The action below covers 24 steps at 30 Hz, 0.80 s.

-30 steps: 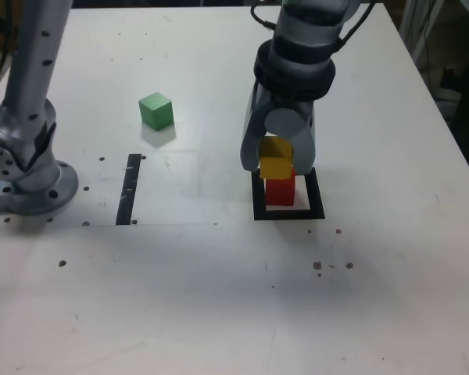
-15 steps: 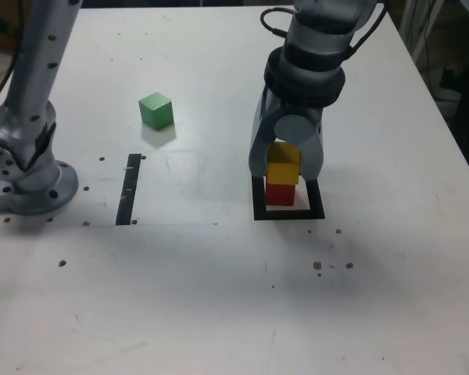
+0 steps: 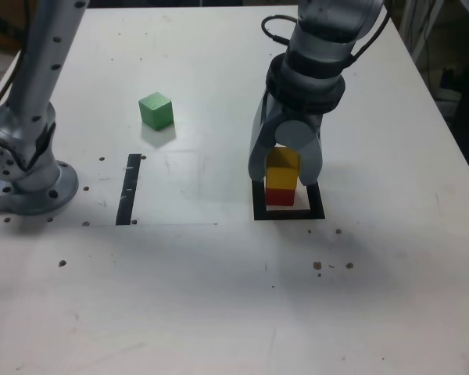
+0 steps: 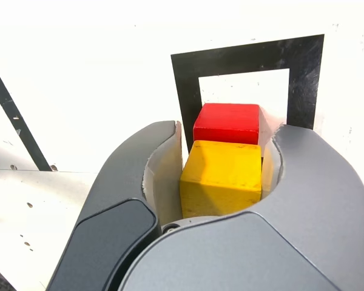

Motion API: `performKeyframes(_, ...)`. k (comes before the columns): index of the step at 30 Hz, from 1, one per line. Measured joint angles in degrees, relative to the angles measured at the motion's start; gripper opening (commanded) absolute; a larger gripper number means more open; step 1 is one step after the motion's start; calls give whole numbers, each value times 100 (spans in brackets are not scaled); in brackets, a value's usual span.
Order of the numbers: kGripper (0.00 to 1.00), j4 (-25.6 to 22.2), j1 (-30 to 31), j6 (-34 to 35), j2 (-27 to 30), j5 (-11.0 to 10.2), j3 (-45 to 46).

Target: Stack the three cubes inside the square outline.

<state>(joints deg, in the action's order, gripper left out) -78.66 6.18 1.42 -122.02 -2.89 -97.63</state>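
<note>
My pincer [image 3: 285, 166] is clamping the yellow cube [image 3: 282, 169] between its two grey fingers, closed only as far as the cube's width, and I am bringing that cube down onto the red cube [image 3: 280, 196]. A second ago I was holding the yellow one higher, with most of the red block's front showing beneath it; now less of the red is showing under the yellow in the exterior view, so the two are looking as good as in contact. I am also sitting a little further toward the exterior view's right than I was, more squarely over the red cube.

In the wrist view the yellow cube [image 4: 221, 177] is lying over the red cube [image 4: 227, 123], though I cannot tell from there whether their edges are lining up exactly. The red cube is standing inside the square outline [image 3: 260, 212], on its white middle.

I am judging the second tier to be almost placed: what is remaining is to let go without nudging the stack. The green cube [image 3: 155, 110] is waiting untouched well apart, toward the exterior view's left beyond the straight tape strip [image 3: 128, 190], so the third level is not yet begun.
</note>
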Motion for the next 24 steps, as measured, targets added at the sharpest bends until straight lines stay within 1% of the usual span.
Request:
performKeyframes(9, 39, -35, -59, -27, 0, -4, -4)
performKeyframes(13, 49, -35, -70, -33, 0, -3, -5)
performKeyframes(15, 57, -35, -70, -35, 0, -1, -5)
performKeyframes(17, 67, -35, -70, -35, 0, 5, -7)
performKeyframes(18, 74, -35, -70, -36, 0, 8, -9)
performKeyframes(21, 90, -38, -70, -44, 0, 11, -28)
performKeyframes(24, 98, -74, -71, -49, 0, -7, -47)
